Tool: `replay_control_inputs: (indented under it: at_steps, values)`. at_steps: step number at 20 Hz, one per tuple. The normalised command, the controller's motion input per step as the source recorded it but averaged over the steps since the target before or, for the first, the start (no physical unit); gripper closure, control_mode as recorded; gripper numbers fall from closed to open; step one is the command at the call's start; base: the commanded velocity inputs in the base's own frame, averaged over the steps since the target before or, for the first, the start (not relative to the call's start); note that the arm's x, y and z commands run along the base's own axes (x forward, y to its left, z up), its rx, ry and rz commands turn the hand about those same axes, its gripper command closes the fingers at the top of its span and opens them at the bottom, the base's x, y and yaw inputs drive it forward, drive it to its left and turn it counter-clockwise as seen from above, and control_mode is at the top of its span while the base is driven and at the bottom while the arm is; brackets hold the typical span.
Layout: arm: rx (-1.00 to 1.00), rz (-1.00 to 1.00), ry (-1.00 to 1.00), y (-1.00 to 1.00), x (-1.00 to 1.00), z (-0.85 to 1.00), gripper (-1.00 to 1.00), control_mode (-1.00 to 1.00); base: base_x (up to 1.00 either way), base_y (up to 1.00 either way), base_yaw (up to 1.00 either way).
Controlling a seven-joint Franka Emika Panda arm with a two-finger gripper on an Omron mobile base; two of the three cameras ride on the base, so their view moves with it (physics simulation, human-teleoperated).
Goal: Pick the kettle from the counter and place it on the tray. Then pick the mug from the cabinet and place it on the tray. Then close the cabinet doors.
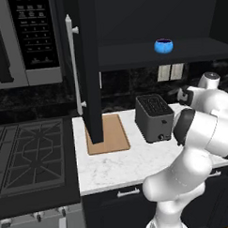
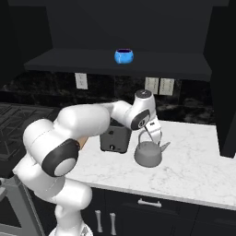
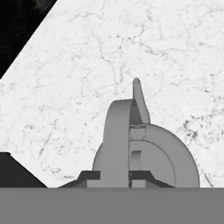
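Observation:
The grey kettle [image 2: 148, 155] stands on the white counter [image 2: 193, 166], to the right of the toaster. My gripper [image 2: 153, 134] reaches down from above and is shut on the top of the kettle's arched handle [image 3: 116, 140], which sits between the two dark fingertips [image 3: 90, 176] in the hand view. The tan tray [image 1: 110, 137] lies at the counter's left end, partly behind an open cabinet door [image 1: 88, 65]. The blue mug [image 1: 163, 45] [image 2: 123, 56] stands on the dark shelf of the open cabinet [image 2: 115, 62].
A black toaster [image 1: 153, 118] stands between the tray and the kettle. The stovetop [image 1: 28, 152] lies left of the counter under the microwave [image 1: 23, 40]. The other open door [image 2: 223, 92] hangs at the right. My arm's elbow bulks over the counter's front edge.

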Motion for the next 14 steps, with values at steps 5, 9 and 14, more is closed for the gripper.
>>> replay_control_inputs:
  at_steps: [5,9,14]
  values:
    - [0.01,0.0,-0.01,0.0,-0.46,0.23,1.0,-1.0,0.0,0.0,0.0]
    - [0.08,0.0,-0.03,0.0,-0.45,0.46,1.0,-1.0,0.0,0.0,0.0]
    - [0.0,0.0,-0.01,0.01,-0.59,0.37,1.0,-1.0,0.0,0.0,0.0]
